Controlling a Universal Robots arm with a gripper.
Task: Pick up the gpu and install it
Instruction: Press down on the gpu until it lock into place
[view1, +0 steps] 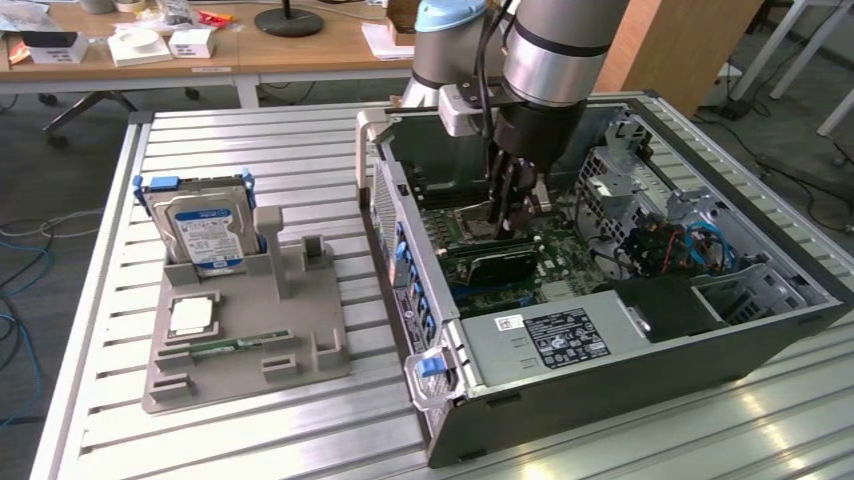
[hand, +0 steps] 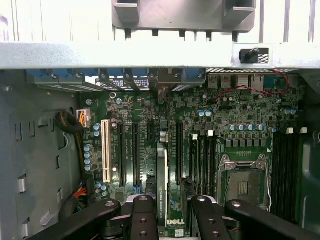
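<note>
Dark green motherboard (hand: 235, 125) with black slots plus one cream-white slot (hand: 105, 150), dotted with pale blue capacitors. The black two-fingered gripper (hand: 172, 212) straddles a green-edged gpu (hand: 162, 190). Silver hard drive (view1: 207, 232) has a blue-white label and sits on a grey plastic holder (view1: 247, 345).

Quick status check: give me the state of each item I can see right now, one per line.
hand: inside the open case, part open around the gpu's top edge.
gpu: standing upright on edge in a motherboard slot.
computer case: lying on its side, side panel off.
CPU socket: empty.
hard drive: standing upright in the grey holder.
memory stick: lying in the holder.
</note>
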